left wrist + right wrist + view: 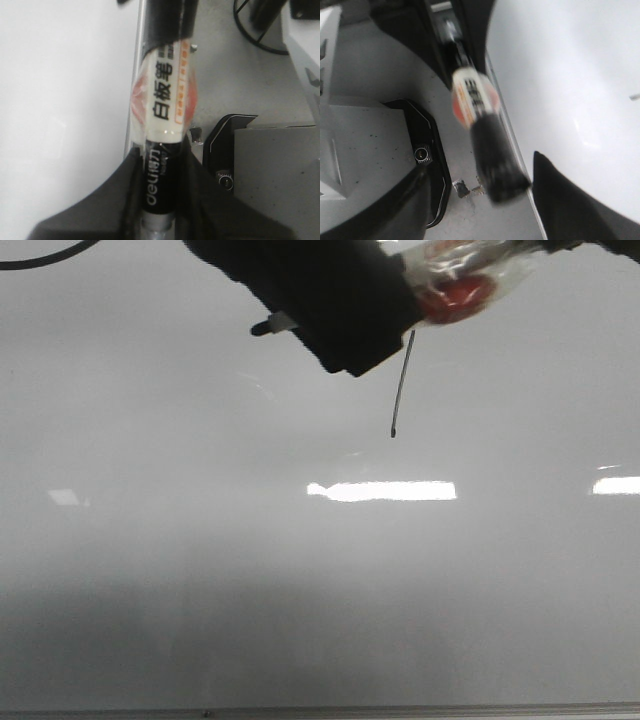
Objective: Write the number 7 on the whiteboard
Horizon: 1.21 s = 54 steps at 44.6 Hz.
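Glossy whiteboard (200, 570) carries a thin black stroke (401, 385); above it, left gripper (159, 210) clamps a marker (162, 115); right gripper (485, 200) gapes empty.

marker (162, 125): white and black barrel with printed label, clamped between the left gripper's (159, 170) fingers, pointing out ahead of it
wrap (455, 290): clear plastic with red-orange print, around the marker's middle
housing (225, 150): black, small round lens, just beside the gripper
floor (370, 75): grey, speckled, under the housing
cable (40, 258): thin, black, curved, well apart from the gripper
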Each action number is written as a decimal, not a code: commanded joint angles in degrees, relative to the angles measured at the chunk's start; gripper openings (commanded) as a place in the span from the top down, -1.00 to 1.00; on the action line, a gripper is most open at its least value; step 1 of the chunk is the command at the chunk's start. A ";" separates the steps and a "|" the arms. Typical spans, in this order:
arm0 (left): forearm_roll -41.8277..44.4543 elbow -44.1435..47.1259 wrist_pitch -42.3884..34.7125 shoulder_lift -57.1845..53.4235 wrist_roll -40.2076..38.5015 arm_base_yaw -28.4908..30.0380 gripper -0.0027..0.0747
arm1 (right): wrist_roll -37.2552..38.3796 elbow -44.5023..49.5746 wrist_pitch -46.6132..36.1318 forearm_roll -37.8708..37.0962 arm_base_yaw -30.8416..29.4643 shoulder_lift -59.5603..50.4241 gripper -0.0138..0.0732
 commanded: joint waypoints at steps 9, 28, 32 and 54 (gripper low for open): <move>20.54 -2.64 1.56 -7.41 -26.95 11.25 0.98 | 28.30 -1.67 -1.26 -16.23 -7.88 -7.18 -0.54; 27.35 13.19 -8.44 -19.13 -39.39 40.06 0.98 | 30.96 -1.67 -2.04 -18.51 -8.23 -8.82 -0.54; 26.75 18.46 -16.43 -19.41 -43.53 44.65 0.98 | 30.96 -1.67 -2.46 -18.51 -8.23 -8.82 -0.54; 16.86 38.06 -66.00 -14.70 -45.73 48.39 0.98 | 30.96 -1.67 -4.70 -18.51 -8.23 -8.82 -0.54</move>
